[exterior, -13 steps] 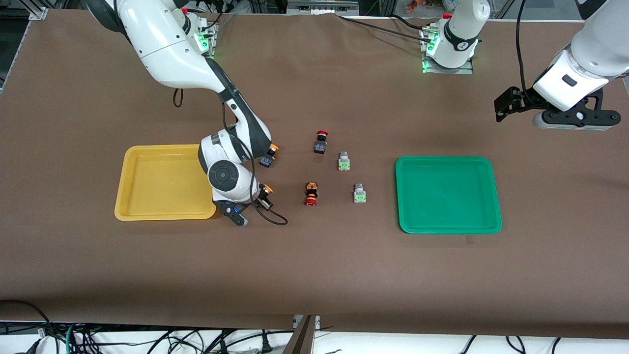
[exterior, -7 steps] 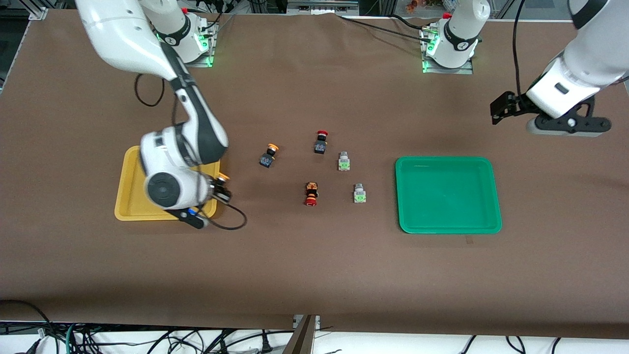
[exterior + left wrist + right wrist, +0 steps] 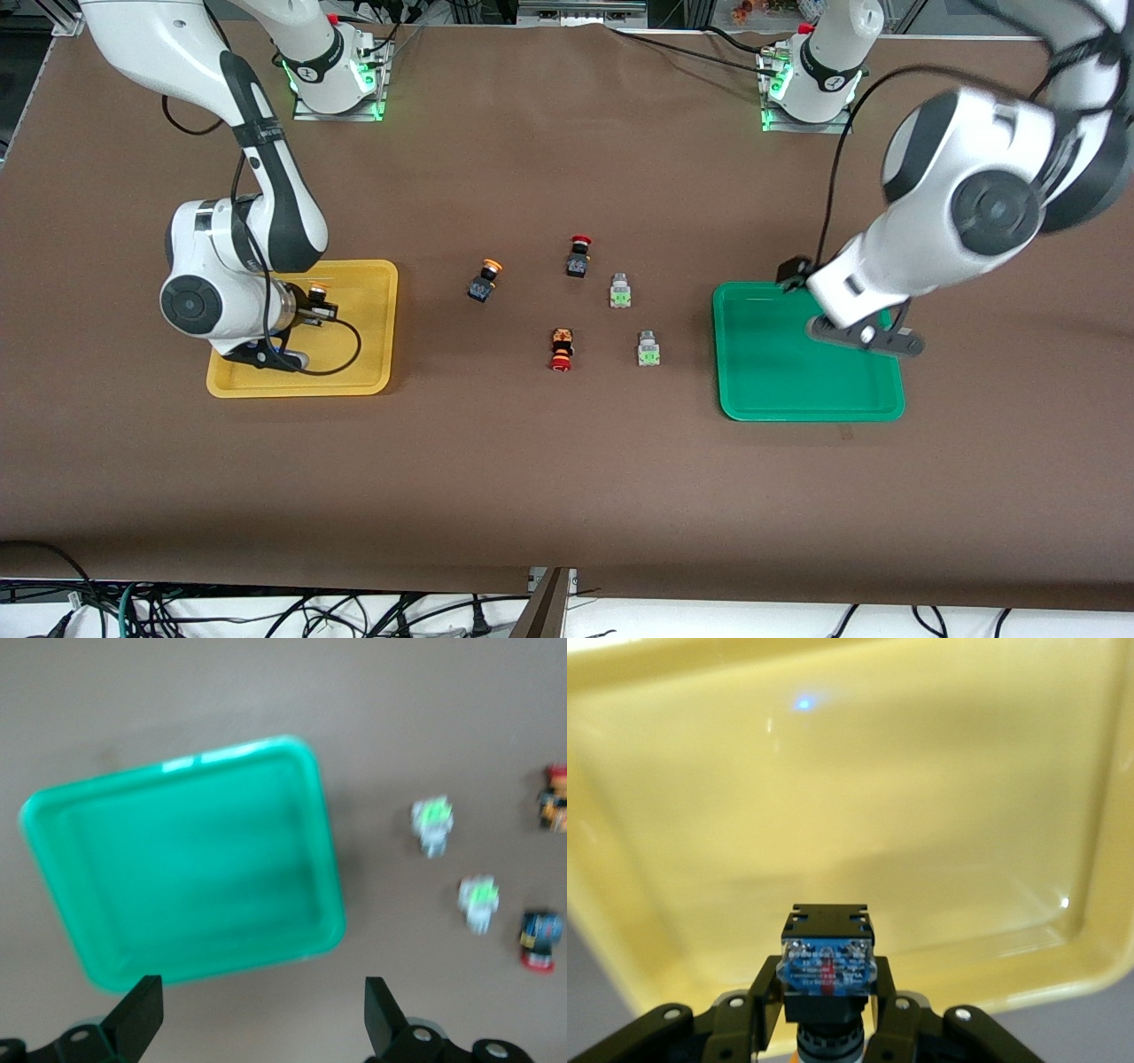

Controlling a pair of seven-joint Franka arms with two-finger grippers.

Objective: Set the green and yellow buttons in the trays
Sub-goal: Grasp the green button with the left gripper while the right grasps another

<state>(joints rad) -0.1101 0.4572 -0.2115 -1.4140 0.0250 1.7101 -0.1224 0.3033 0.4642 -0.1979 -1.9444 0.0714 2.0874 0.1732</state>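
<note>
Brown tabletop (image 3: 549, 478) is hosting the loose bits mid-table: nearest, one green button and a red button, then another green button (image 3: 620, 291), another red button and a yellow button (image 3: 484, 280). Right gripper (image 3: 828, 1010) is hanging over the yellow tray (image 3: 372, 383), fingers pinching a yellow-capped button (image 3: 827, 967). Left gripper (image 3: 261, 1014) is hovering over the green tray (image 3: 735, 403) with jaws spread wide, gripping nothing.
</note>
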